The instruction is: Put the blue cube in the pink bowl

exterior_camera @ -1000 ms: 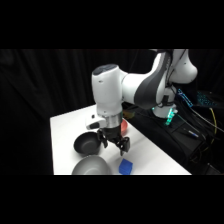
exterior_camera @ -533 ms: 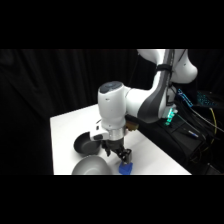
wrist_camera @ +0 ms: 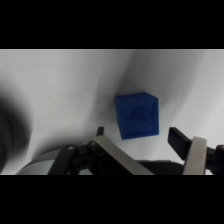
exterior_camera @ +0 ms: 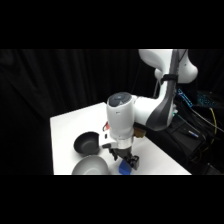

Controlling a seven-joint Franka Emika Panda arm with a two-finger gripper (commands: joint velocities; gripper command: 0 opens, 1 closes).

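The blue cube [exterior_camera: 124,170] lies on the white table [exterior_camera: 67,127] near its front edge. In the wrist view the blue cube [wrist_camera: 136,115] sits just beyond my fingertips, in line with the gap between them. My gripper [exterior_camera: 125,161] hangs right above it, open, with one finger to each side and nothing held. Seen from the wrist, the gripper [wrist_camera: 140,136] shows a left fingertip [wrist_camera: 100,131] and a right fingertip [wrist_camera: 179,139] apart from the cube. The pink bowl is hidden behind the arm.
A black bowl [exterior_camera: 87,143] stands left of the gripper. A grey bowl [exterior_camera: 91,166] sits at the front edge, close to the cube's left, and shows as a blur in the wrist view [wrist_camera: 10,127]. Dark equipment and cables [exterior_camera: 200,125] are on the right.
The arm has swung forward and down from the table's middle to the front edge, bringing the open gripper low over the blue cube. The cube and bowls have not moved.
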